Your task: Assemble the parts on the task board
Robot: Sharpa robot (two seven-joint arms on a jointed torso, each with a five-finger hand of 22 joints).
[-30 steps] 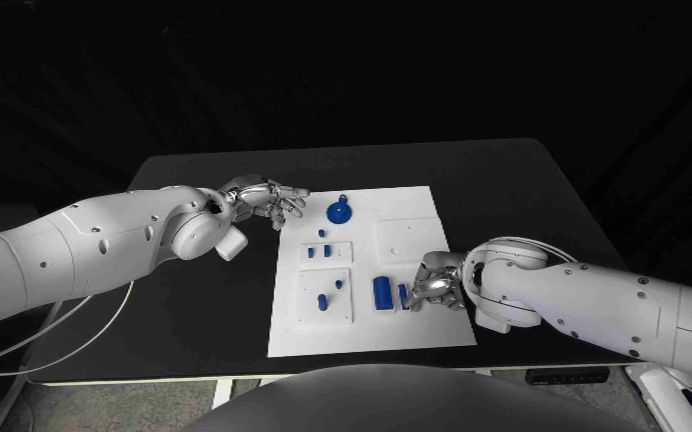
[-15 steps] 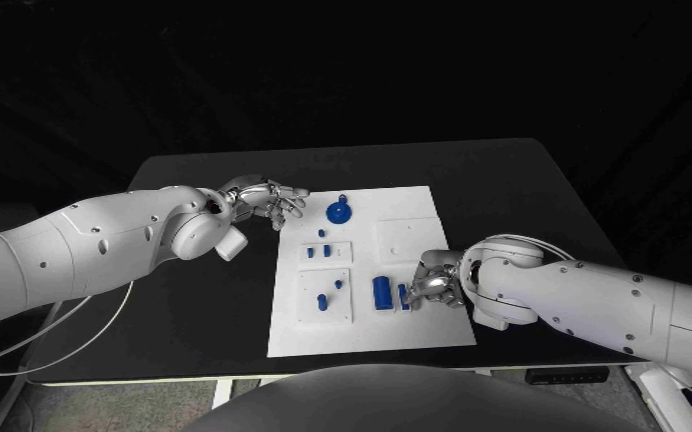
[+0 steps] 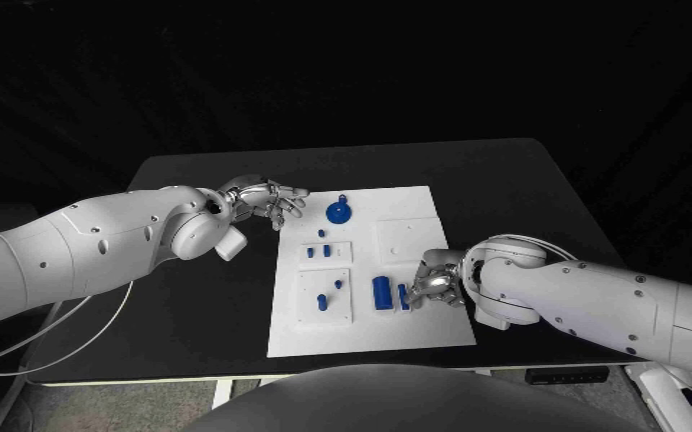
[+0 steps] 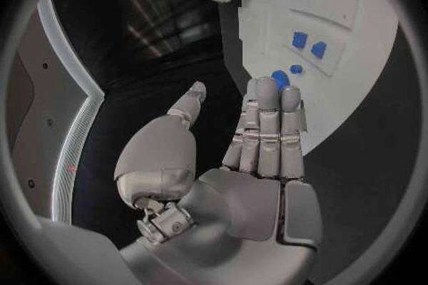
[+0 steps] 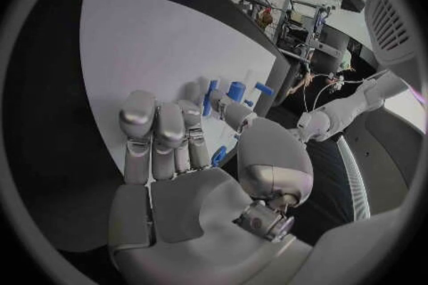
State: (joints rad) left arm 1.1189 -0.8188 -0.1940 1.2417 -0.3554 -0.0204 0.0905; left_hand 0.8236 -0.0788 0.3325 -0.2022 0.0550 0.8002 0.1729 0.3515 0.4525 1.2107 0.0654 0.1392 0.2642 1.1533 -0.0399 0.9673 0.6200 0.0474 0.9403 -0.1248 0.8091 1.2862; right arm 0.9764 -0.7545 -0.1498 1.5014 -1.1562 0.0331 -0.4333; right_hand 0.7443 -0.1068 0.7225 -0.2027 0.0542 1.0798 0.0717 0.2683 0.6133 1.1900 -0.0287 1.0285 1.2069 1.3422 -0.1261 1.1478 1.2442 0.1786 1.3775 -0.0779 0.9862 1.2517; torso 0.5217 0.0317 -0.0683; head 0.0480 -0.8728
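Overhead head camera, two wrist fisheyes

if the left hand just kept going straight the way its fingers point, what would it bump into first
Probably the round blue part at the far end of the task board; the left hand points straight at it, though height above the board is unclear.

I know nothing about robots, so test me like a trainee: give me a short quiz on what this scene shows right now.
1. True or false: the left hand is holding a blue part.
2. Which hand is at the near-right blue parts on the task board? A) left B) right C) both
3. Fill in: the round blue part lies near the board's ___ edge, as seen from the robot.

Key:
1. False: the left wrist view shows its fingers straight with nothing in them, at the board's far-left corner.
2. B: the right hand has its fingers at the narrow blue part, beside the larger blue block.
3. Far.
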